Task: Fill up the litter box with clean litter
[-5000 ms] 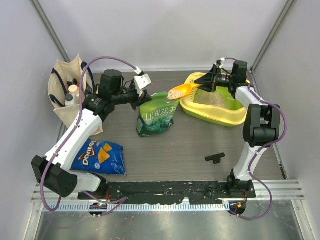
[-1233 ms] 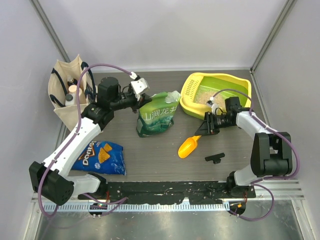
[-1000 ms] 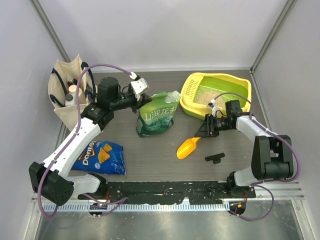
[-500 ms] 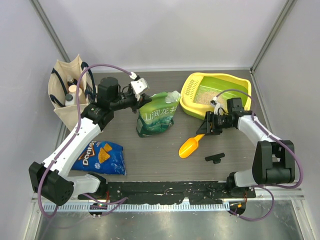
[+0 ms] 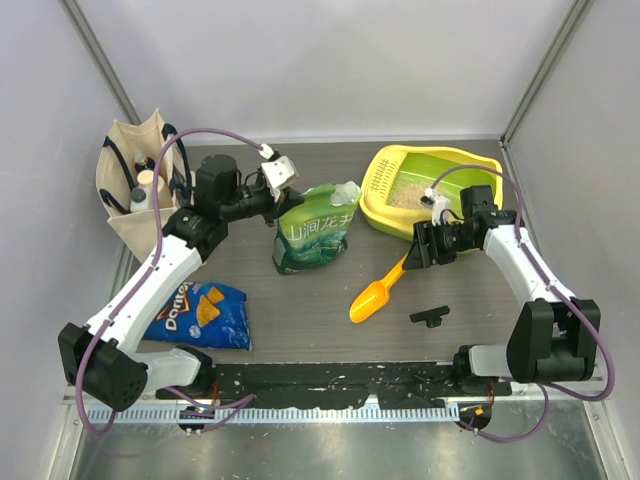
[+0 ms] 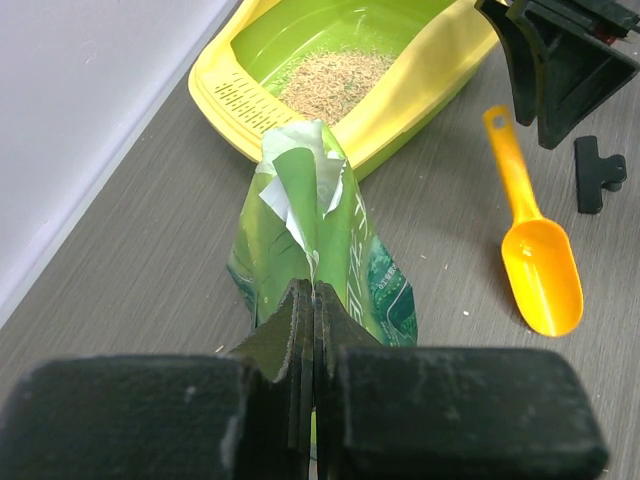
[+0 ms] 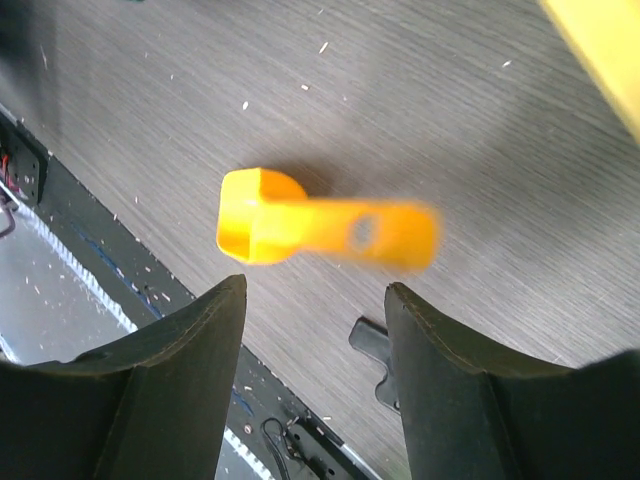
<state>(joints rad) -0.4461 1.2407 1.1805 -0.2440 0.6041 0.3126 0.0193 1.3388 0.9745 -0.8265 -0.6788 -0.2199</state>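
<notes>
The litter box [image 5: 470, 232] stands at the back right, yellow rim around a lime-green basin [image 6: 430, 75]. A patch of clean litter [image 5: 405, 195] lies in the basin near the grate [image 6: 335, 80]. My left gripper [image 5: 283, 192] is shut on the top edge of the upright green pouch [image 5: 315, 232], whose torn mouth [image 6: 305, 190] gapes beyond my fingers. My right gripper [image 5: 415, 250] hovers open [image 7: 315, 300] above the table, in front of the box. The orange scoop [image 5: 376, 294] is falling loose below it [image 7: 320, 230], blurred in the right wrist view.
A black clip [image 5: 430, 316] lies near the scoop's handle [image 7: 375, 345]. A blue Doritos bag [image 5: 200, 315] sits at the front left, and a cloth tote [image 5: 135, 195] with bottles at the back left. The litter box's yellow corner [image 7: 600, 50] is close to my right gripper.
My right gripper has opened and let go of the orange scoop after moving down toward the table. The scoop is dropping to the table. The left arm and pouch have not moved.
</notes>
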